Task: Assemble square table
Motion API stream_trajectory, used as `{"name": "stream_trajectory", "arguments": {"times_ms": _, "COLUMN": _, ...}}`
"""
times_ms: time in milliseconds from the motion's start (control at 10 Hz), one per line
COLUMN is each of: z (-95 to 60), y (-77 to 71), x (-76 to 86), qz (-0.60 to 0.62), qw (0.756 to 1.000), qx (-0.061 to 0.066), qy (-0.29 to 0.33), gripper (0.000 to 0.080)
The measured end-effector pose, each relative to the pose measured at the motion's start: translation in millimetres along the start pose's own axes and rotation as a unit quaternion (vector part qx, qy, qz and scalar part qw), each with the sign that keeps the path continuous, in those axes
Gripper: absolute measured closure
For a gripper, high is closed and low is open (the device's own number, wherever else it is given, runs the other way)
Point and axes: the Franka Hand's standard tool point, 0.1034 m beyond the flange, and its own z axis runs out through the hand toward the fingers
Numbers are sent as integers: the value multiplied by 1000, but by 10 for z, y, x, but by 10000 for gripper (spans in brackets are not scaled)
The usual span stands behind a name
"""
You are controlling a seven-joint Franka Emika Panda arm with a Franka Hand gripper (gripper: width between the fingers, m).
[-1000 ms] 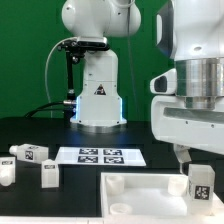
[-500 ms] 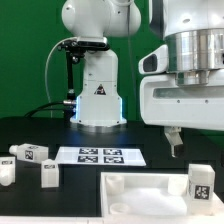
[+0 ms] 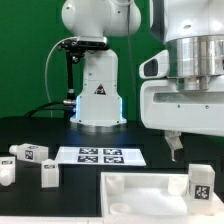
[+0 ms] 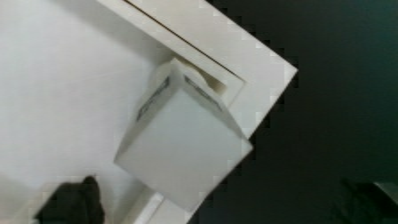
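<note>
The white square tabletop [image 3: 140,192] lies at the front of the table, its raised rim facing up. One white leg [image 3: 199,182] with a marker tag stands in its corner at the exterior view's right. It also shows in the wrist view [image 4: 182,135], against the rim of the tabletop [image 4: 63,90]. My gripper [image 3: 177,146] hangs above and a little behind that leg, apart from it. It is open and empty, and in the wrist view [image 4: 222,205] its dark fingertips [image 4: 71,200] sit far apart. Three more legs [image 3: 30,153], [image 3: 5,170], [image 3: 48,173] lie loose at the exterior view's left.
The marker board [image 3: 100,156] lies flat behind the tabletop, between the loose legs and my gripper. The robot's white base [image 3: 97,95] stands at the back centre, with a black stand [image 3: 68,70] beside it. The table is black.
My gripper has risen a little and now hangs just above and behind the standing leg. The leg stays upright in the tabletop corner. The other parts have not moved.
</note>
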Motion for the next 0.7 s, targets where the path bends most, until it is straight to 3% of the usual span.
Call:
{"name": "stream_trajectory", "arguments": {"times_ms": 200, "z": -13, "y": 39, "x": 37, "qz": -28, "qw": 1000, "qx": 0, "qy": 0, "gripper": 151}}
{"name": "stream_trajectory", "arguments": {"times_ms": 500, "z": -230, "y": 490, "x": 523, "qz": -123, "qw": 992, "qx": -8, "qy": 0, "gripper": 151}}
{"name": "stream_trajectory", "arguments": {"times_ms": 700, "z": -266, "y": 479, "x": 559, "qz": -166, "qw": 986, "qx": -5, "qy": 3, "gripper": 151}}
